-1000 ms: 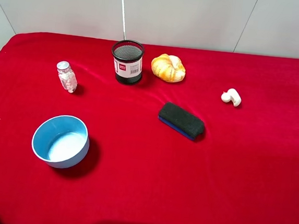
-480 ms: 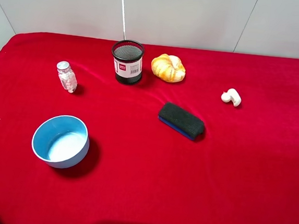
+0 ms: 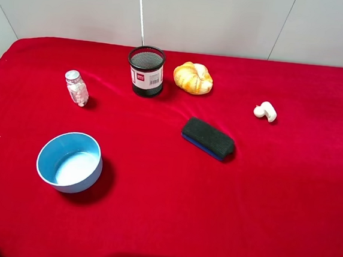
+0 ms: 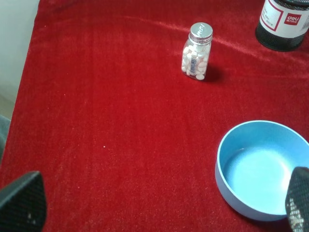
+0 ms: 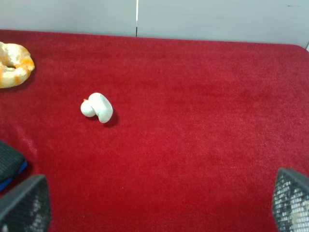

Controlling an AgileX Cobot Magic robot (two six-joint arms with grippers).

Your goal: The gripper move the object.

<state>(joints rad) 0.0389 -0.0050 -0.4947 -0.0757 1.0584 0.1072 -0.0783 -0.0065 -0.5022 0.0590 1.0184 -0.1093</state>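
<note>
The object (image 3: 193, 78), an orange-yellow lobed bread lump with cream patches, lies at the back of the red cloth, just right of the black mesh cup. Part of it shows at the edge of the right wrist view (image 5: 13, 65). My right gripper (image 5: 158, 203) is open, its two black fingertips (image 5: 25, 203) wide apart with only cloth between them, well short of the object. My left gripper (image 4: 159, 205) is open too, low over the cloth near the blue bowl (image 4: 260, 169). Neither gripper touches anything.
A black mesh cup (image 3: 146, 71) stands left of the object. A pill bottle (image 3: 76, 88) stands at the left, and a blue bowl (image 3: 70, 162) sits front left. A black-and-blue eraser (image 3: 208, 138) lies in the middle, a small white curved piece (image 3: 265, 111) at the right.
</note>
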